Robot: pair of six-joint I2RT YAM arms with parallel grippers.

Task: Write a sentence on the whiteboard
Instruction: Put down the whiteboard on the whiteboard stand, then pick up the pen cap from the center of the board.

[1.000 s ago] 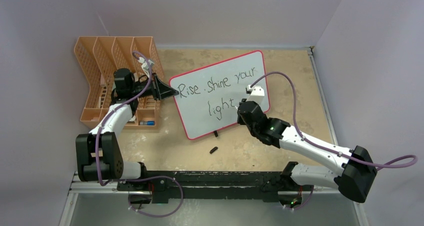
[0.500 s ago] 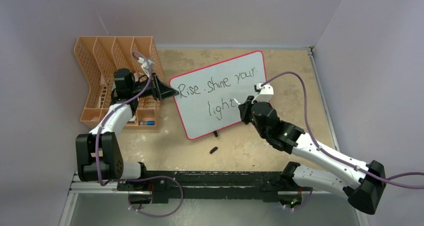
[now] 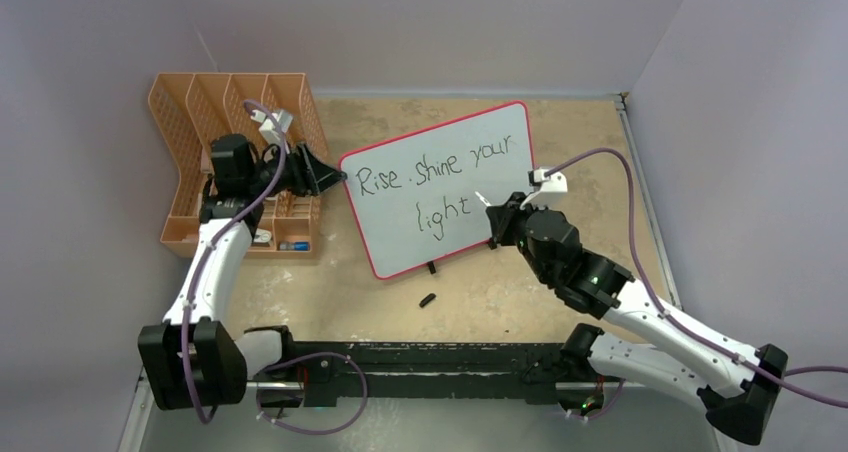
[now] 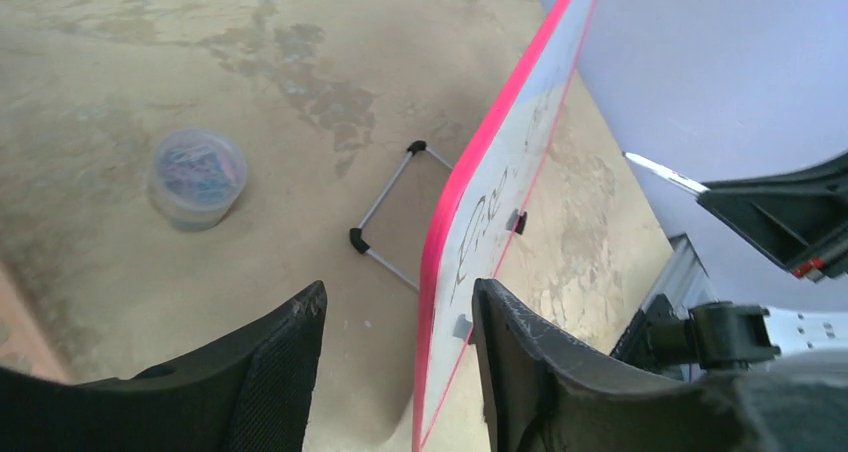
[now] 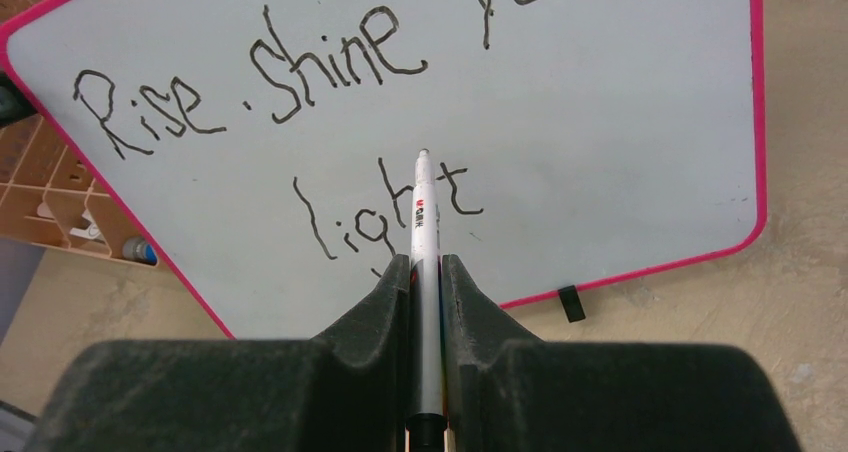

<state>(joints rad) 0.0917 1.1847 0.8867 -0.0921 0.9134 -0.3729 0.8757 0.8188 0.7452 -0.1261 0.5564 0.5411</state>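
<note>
Right gripper [image 5: 425, 272] clamped on marker [image 5: 425, 212], tip at four o'clock of sentence [image 5: 345, 67]; left gripper [image 4: 400, 294] wide open, empty, astride nine o'clock rim of whiteboard [image 3: 500, 172].

The left arm rises and bends rightward, the left gripper [image 3: 325, 177] spread wide. The right arm stretches forward-left, the right gripper [image 5: 425, 292] clamped on a pen [image 5: 424, 212].

At middle of table [image 3: 560, 132], whiteboard [image 3: 400, 237] stood, sentence [image 3: 440, 167] written across front; file rack [image 3: 190, 162] set left of it; small cap [image 3: 428, 299] laid before it; jar [image 4: 196, 177] placed behind it.
</note>
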